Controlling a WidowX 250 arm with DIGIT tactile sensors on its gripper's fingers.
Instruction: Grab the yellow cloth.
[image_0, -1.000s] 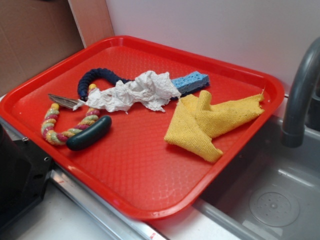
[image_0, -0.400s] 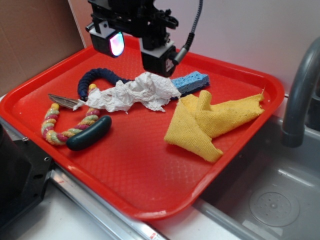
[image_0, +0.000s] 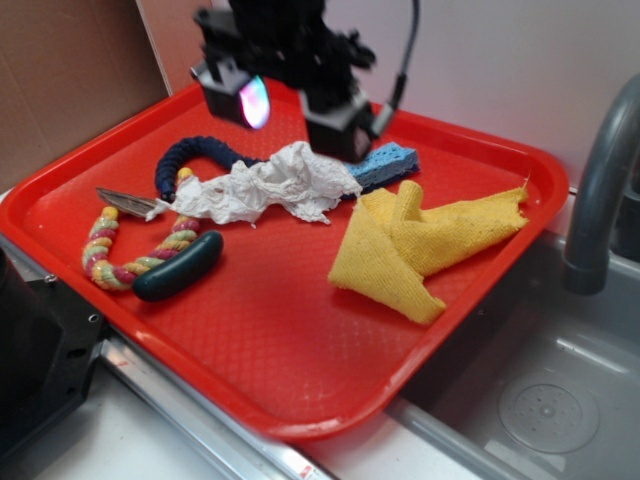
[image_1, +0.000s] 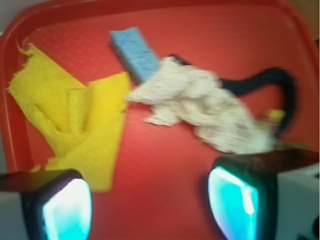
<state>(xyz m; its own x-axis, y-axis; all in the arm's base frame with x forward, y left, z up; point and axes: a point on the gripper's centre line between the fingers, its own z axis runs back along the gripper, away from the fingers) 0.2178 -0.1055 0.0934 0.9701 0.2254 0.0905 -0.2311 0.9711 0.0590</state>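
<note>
One target, several decoys on the red tray (image_0: 300, 380): the yellow cloth (image_0: 420, 245) lies crumpled on the tray's right half, one frayed corner reaching toward the far right rim, nothing on top of it.

Hand (image_0: 295, 105) is up in the air over the tray's back edge, above the white paper towel (image_0: 270, 185) and the blue sponge (image_0: 380, 163), not over the cloth. Holding nothing. Wrist view shows both fingertip pads with a wide gap and bare tray between them, so the jaws stand apart.

Risks as I see them:
- Dropping straight down from here likely lands on the paper towel or sponge. Wrong pick.
- The towel's edge sits just beside the cloth's raised fold; a sloppy approach from that side could pinch both.
- Cloth is flat in places. Closing on a flat patch may just scrape the tray's textured floor and slip off. The ridge near its middle looks like the better bite.
- The braided rope (image_0: 135, 255) and dark green handle (image_0: 178, 267) are well apart on the left, low risk.

Relative position: in the wrist view the cloth (image_1: 70, 120) is straight beyond the left pad, not between the pads. Hand needs to shift sideways toward the faucet (image_0: 600, 190) side, then descend.
</note>
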